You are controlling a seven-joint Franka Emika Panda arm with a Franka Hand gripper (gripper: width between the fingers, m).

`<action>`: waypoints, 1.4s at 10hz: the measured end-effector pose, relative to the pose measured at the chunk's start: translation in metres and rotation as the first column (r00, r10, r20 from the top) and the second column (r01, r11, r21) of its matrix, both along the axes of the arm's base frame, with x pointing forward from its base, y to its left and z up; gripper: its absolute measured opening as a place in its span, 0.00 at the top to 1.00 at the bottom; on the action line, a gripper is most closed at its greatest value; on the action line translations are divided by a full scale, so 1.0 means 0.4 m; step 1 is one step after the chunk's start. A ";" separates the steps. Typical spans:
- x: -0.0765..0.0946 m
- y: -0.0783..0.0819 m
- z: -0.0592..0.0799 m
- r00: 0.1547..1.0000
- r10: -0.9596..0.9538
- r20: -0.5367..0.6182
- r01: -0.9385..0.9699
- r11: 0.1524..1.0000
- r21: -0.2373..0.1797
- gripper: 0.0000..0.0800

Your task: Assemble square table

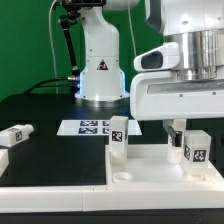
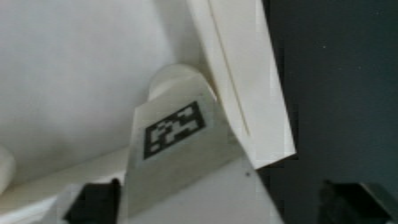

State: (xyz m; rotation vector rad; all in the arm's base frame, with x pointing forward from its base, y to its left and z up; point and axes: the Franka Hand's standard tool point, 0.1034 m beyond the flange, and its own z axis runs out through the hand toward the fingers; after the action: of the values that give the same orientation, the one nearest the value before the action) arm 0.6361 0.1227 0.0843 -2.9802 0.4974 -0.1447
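Note:
The square table panel [image 1: 150, 166] lies flat at the front, white with a raised rim. One short white tagged leg post [image 1: 118, 142] stands upright on its left part. A second tagged leg post [image 1: 195, 148] stands at its right part, directly under my gripper [image 1: 188, 130]. In the wrist view this leg [image 2: 178, 132] lies between the two dark fingertips [image 2: 98, 200], which are spread wider than the leg, beside the panel's rim [image 2: 242, 80]. The gripper [image 2: 222, 200] is open around the leg. A third leg [image 1: 15, 134] lies loose on the black table at the exterior view's left.
The marker board [image 1: 92, 127] lies flat behind the panel, in front of the arm's white base [image 1: 98, 75]. A long white border bar [image 1: 50, 188] runs along the front edge. The table top is black.

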 end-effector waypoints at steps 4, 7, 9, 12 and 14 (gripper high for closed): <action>0.001 -0.010 -0.001 0.965 -0.259 -0.029 0.260 0.965 0.024 0.61; -0.004 -0.030 -0.006 0.736 -0.668 -0.114 0.676 0.733 0.068 0.61; -0.009 -0.040 -0.010 0.524 -0.831 -0.186 0.851 0.519 0.081 0.61; -0.012 -0.041 -0.012 0.526 -0.832 -0.180 0.851 0.519 0.088 0.49; -0.006 -0.023 -0.014 0.697 -0.710 -0.102 0.717 0.690 0.099 0.23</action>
State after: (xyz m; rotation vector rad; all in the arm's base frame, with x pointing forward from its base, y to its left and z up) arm 0.6336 0.1134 0.0786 -2.4829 1.5940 -0.0848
